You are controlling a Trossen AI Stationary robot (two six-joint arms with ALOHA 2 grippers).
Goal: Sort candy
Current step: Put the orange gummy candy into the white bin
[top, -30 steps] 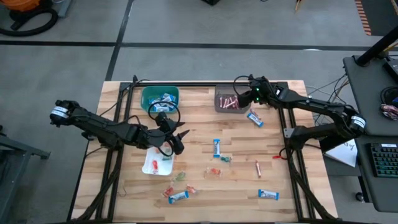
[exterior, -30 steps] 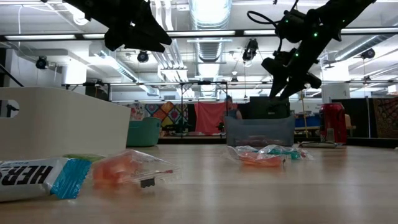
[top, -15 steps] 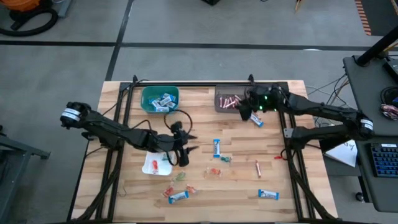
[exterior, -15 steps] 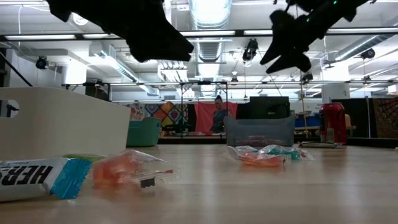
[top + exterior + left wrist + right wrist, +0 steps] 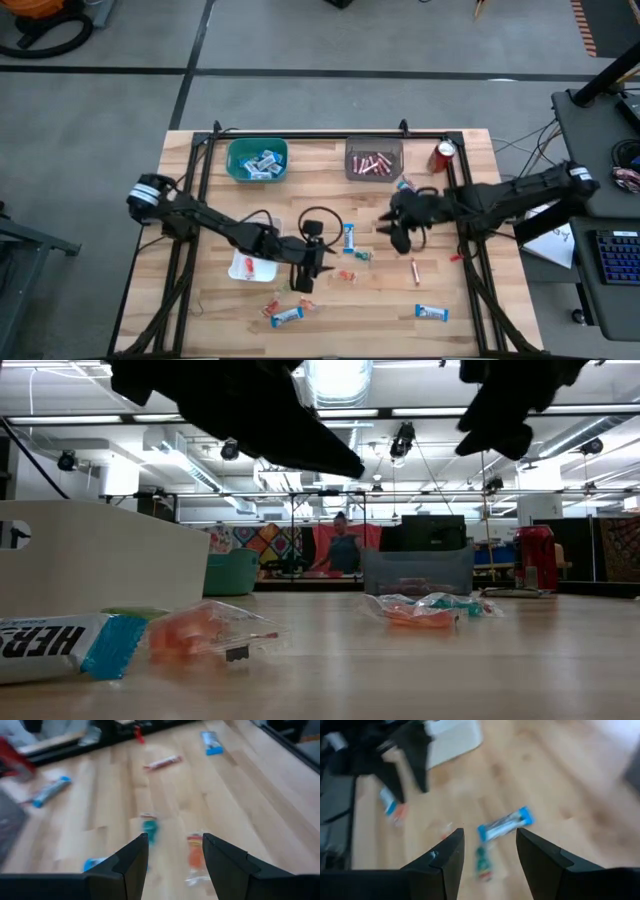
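Observation:
Wrapped candy lies scattered over the wooden table. A blue-and-white bar [image 5: 348, 237] lies at mid-table, with a green piece [image 5: 362, 255] and an orange piece [image 5: 345, 275] just nearer. A pink stick [image 5: 415, 270] and two more blue bars [image 5: 432, 313] [image 5: 287, 316] lie toward the near edge. My left gripper [image 5: 318, 266] hovers open over the green piece [image 5: 149, 827] and orange piece [image 5: 195, 857]. My right gripper [image 5: 396, 232] hovers open above the table, right of the mid-table bar [image 5: 505, 825]. Neither holds anything.
A teal bin [image 5: 257, 160] with blue bars and a grey bin [image 5: 374, 162] with pink sticks stand at the far edge, a red can [image 5: 443, 155] beside them. A white tray [image 5: 250, 265] with orange pieces sits below my left arm. Another bar [image 5: 405, 185] lies near the grey bin.
My left gripper has swept from beside the teal bin and white tray toward the table's right and near edge, to mid-table. My right gripper has left the grey bin at the far edge and come toward the near edge, to the table's middle. The candy has stayed put.

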